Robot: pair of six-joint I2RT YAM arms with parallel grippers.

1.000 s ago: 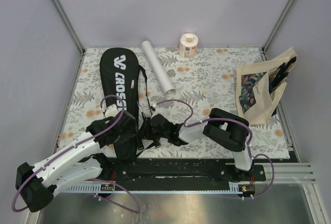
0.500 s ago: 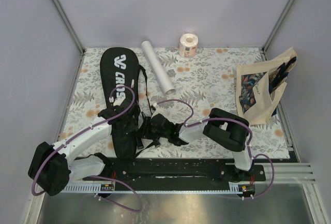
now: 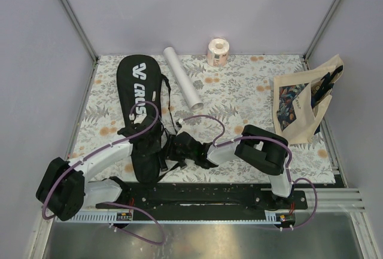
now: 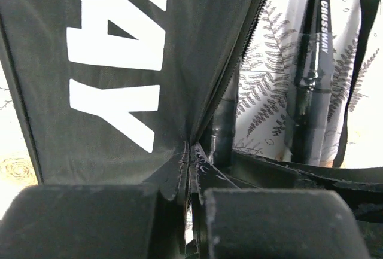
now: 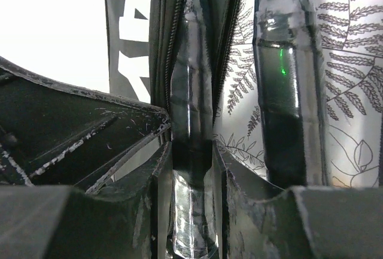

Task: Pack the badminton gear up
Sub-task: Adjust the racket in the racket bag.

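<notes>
Both pinch: left claw (image 4: 190,172) bag (image 4: 119,61), right claw (image 5: 191,157) handle (image 5: 190,85).

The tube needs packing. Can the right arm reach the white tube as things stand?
Probably not yet: the right gripper is closed on a racket handle. The white tube lies uncovered beside the racket bag; letting go should free the way.
</notes>
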